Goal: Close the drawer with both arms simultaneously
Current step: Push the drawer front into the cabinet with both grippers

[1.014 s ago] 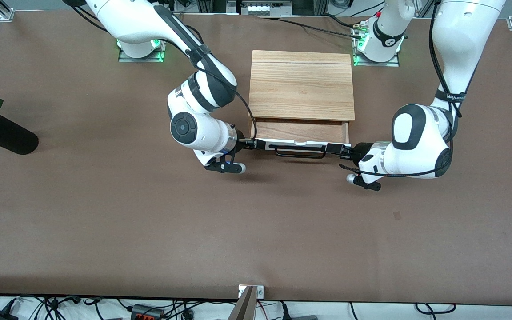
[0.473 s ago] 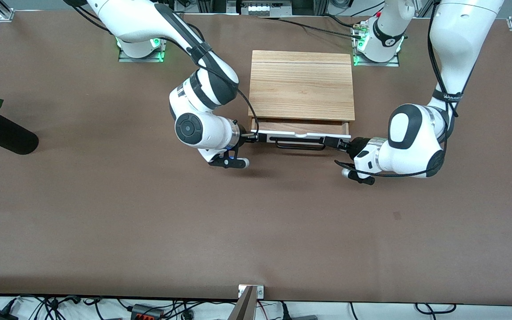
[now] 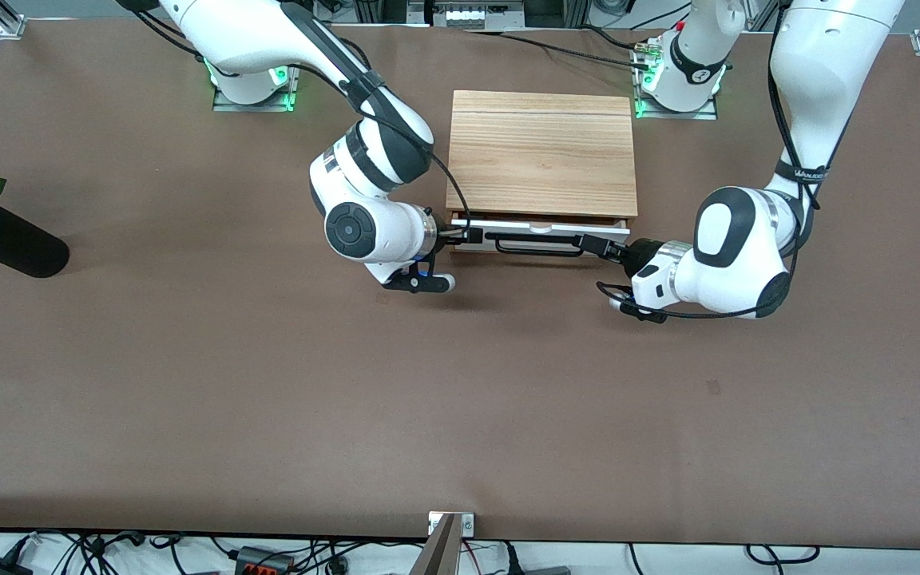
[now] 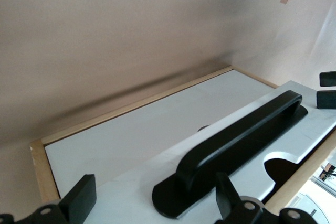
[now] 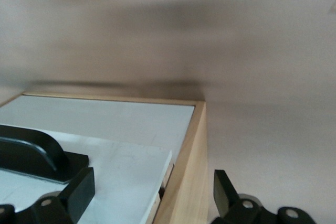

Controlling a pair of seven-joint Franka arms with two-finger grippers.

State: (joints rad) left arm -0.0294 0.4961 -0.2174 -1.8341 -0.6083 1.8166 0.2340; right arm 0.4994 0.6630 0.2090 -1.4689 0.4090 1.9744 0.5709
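The drawer [image 3: 540, 230] sticks out only slightly from the light-wood box [image 3: 541, 156]. Its white front panel and black bar handle [image 3: 540, 246] face the front camera, and almost none of the reddish wood inside shows. My right gripper [image 3: 466, 235] is open against the panel's end toward the right arm. My left gripper [image 3: 596, 244] is open against the other end. In the left wrist view my gripper [image 4: 152, 205] straddles the handle's foot [image 4: 236, 145] on the panel [image 4: 315, 127]. In the right wrist view my gripper [image 5: 152, 192] spans the panel's corner [image 5: 121, 171] and the box's side edge [image 5: 189, 171].
A black vase with a rose [image 3: 9, 239] lies at the right arm's end of the table. The green-lit bases [image 3: 252, 88] [image 3: 676, 96] flank the box. The brown table [image 3: 460, 399] stretches toward the front camera.
Both grippers have moved away from the front camera with the drawer's front panel. The drawer has slid into the box, and the strip of reddish wood has shrunk to almost nothing.
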